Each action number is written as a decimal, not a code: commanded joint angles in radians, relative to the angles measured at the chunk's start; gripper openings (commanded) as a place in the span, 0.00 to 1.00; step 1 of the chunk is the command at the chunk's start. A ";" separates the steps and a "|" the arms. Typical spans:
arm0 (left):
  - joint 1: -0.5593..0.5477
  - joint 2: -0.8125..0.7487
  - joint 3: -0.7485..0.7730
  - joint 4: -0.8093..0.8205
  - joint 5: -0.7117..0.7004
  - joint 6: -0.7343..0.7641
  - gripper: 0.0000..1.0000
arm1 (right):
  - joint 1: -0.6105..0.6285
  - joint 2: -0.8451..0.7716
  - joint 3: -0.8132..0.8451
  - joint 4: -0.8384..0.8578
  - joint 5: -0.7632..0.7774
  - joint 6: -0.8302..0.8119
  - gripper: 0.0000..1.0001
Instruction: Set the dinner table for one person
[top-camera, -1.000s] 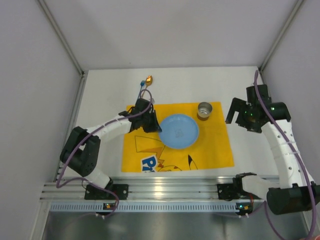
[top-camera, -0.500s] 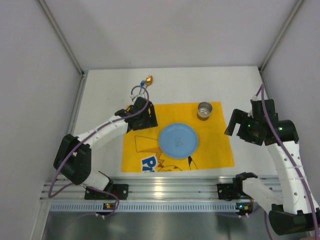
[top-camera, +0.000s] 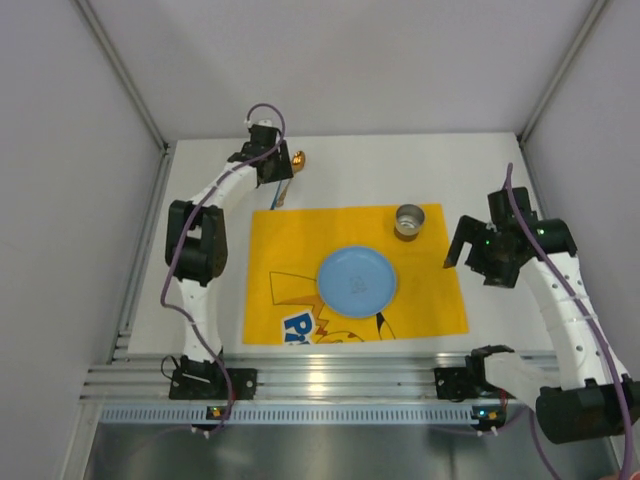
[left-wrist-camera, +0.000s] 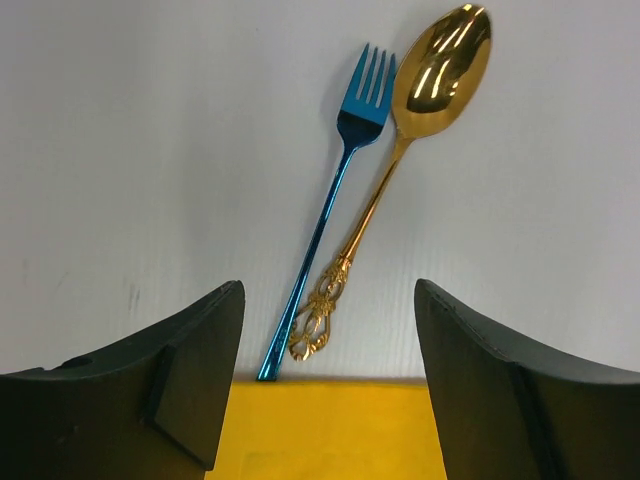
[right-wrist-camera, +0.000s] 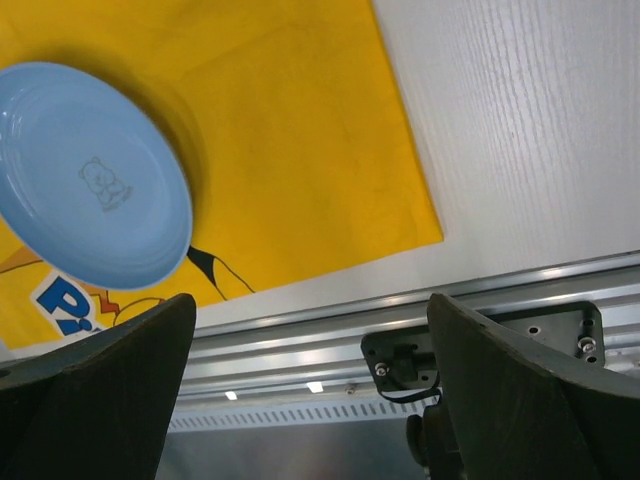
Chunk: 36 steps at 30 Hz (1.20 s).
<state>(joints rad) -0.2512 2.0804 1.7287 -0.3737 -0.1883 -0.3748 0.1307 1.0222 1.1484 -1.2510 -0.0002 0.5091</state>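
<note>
A light blue plate (top-camera: 357, 280) lies flat in the middle of the yellow placemat (top-camera: 300, 240) on the white dinner table (top-camera: 470, 170). Just beyond the mat's far left corner, a blue fork (left-wrist-camera: 330, 210) and a gold spoon (left-wrist-camera: 400, 150) lie side by side on the table. My left gripper (left-wrist-camera: 330, 390) is open and empty, with its fingers on either side of the handle ends. From above, the left gripper (top-camera: 272, 165) is at the far left by the fork (top-camera: 284, 185) and spoon (top-camera: 297, 158). My right gripper (top-camera: 470, 255) hangs wide open and empty beyond the mat's right edge.
A small metal cup (top-camera: 409, 220) stands on the mat's far right corner. The ribbed aluminium rail (right-wrist-camera: 400, 320) runs along the near edge, with the arm bases bolted to it. Grey walls close in the table on three sides. The plate (right-wrist-camera: 90, 175) shows in the right wrist view.
My left gripper has opened and let go of the plate, which now lies flat on the mat. The left arm has swung away to the far left, towards the fork and spoon.
</note>
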 joint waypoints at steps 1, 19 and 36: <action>0.027 0.140 0.165 -0.008 0.056 0.042 0.73 | 0.007 0.061 0.071 0.035 0.034 0.037 1.00; 0.066 0.394 0.348 -0.057 0.035 0.056 0.42 | 0.007 0.305 0.168 0.099 0.020 0.040 1.00; 0.107 0.069 0.379 -0.109 0.004 0.040 0.00 | 0.010 0.248 0.082 0.153 -0.053 -0.010 1.00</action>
<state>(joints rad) -0.1757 2.3795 2.0647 -0.4938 -0.1902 -0.3157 0.1307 1.3273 1.2476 -1.1389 -0.0219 0.5224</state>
